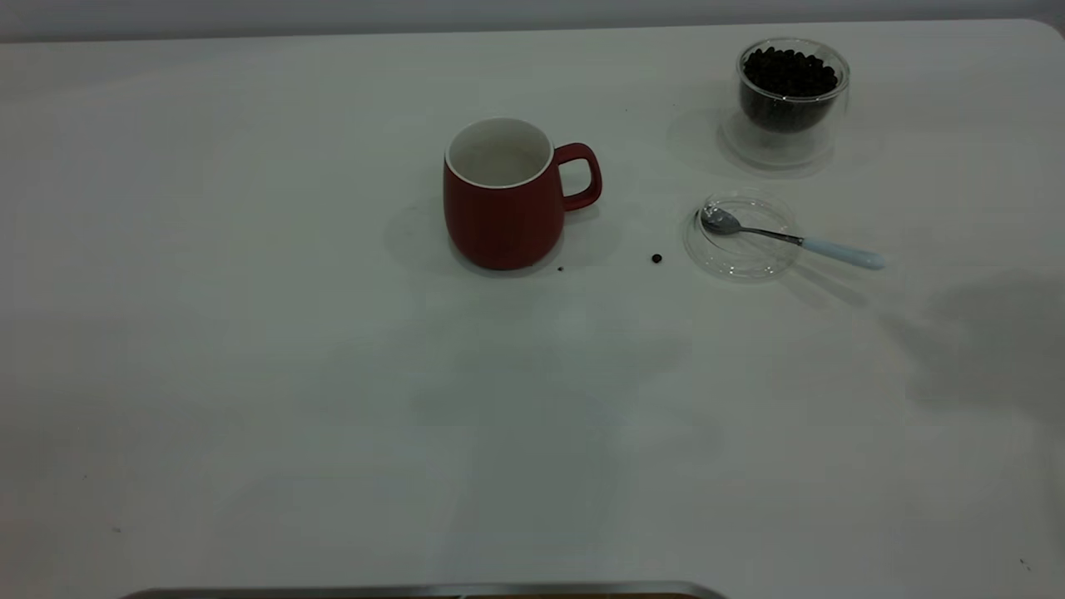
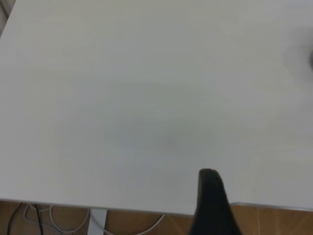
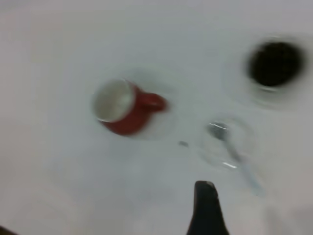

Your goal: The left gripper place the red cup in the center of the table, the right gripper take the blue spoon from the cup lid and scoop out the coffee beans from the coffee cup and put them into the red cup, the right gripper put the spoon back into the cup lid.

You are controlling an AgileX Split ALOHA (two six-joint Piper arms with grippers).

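The red cup [image 1: 506, 202] stands upright near the table's middle, its handle pointing right; its white inside shows. It also shows in the right wrist view [image 3: 124, 107]. The clear cup lid [image 1: 740, 235] lies to its right. The blue-handled spoon [image 1: 790, 240] rests with its bowl in the lid and its handle sticking out to the right. The glass coffee cup [image 1: 790, 91] full of beans stands at the far right. Neither gripper shows in the exterior view. A dark part of my left gripper [image 2: 211, 200] hangs over bare table near its edge. My right gripper [image 3: 206, 208] hovers above the table, short of the lid [image 3: 226, 144].
One loose coffee bean [image 1: 656, 259] lies on the table between the red cup and the lid, with a small dark speck [image 1: 560, 269] by the cup's base. A metal edge [image 1: 433, 591] runs along the near side of the table.
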